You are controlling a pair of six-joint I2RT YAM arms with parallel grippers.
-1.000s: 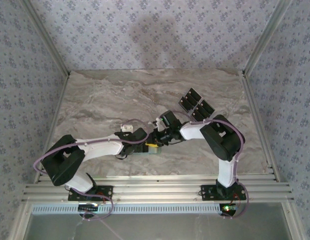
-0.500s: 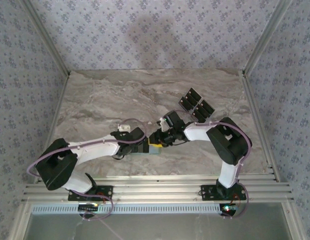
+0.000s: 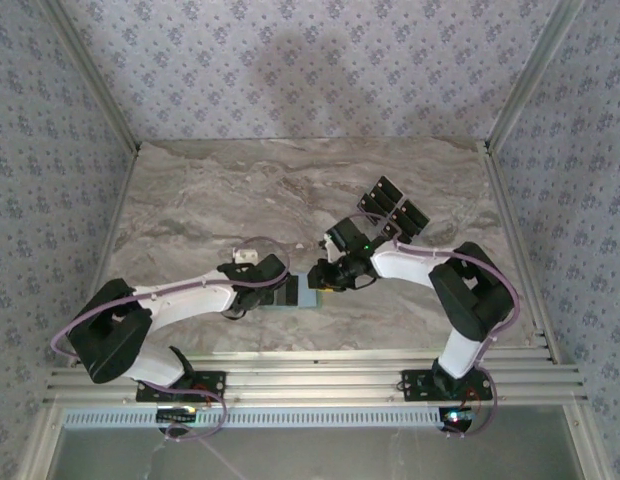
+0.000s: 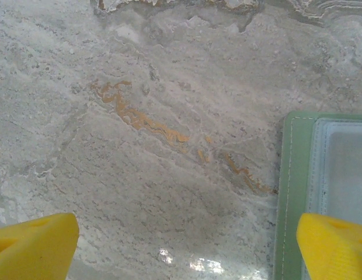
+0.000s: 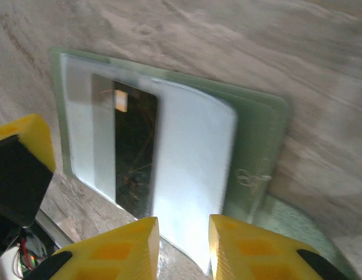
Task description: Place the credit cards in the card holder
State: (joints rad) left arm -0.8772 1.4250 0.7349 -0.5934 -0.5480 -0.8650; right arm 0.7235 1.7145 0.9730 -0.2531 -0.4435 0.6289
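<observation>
On the near part of the grey marble-patterned table (image 3: 210, 200), the left gripper (image 3: 242, 288) is lying low with its yellow fingers (image 4: 35, 242) spread wide and grasping nothing. One finger is overlapping the stitched edge of the small flat sage-green card holder (image 5: 257, 125), apparently pinning it so that it is not sliding under a push from the other side. The card holder is lying flat on the table between the two grippers, with its pale clear window facing up. Opposite, the right gripper (image 5: 182, 248) is bearing on the far edge of the card holder, its fingers drawn close together with a narrow gap between them. The pale window panel is running into that gap, and I cannot tell whether the gripper is pinching it or merely hovering over it. Behind the window a thin black rectangular card (image 5: 135, 149) is showing inside the pocket; how far home it is seated cannot be confirmed. Farther back and to the right, well apart from the card holder, the other thin black credit cards (image 3: 380, 198) with pale markings are lying side by side on the table. They are within the right arm's reach and are presumably staged for insertion in turn. In my judgement one insertion is being finished, and these loose ones are not yet started.
</observation>
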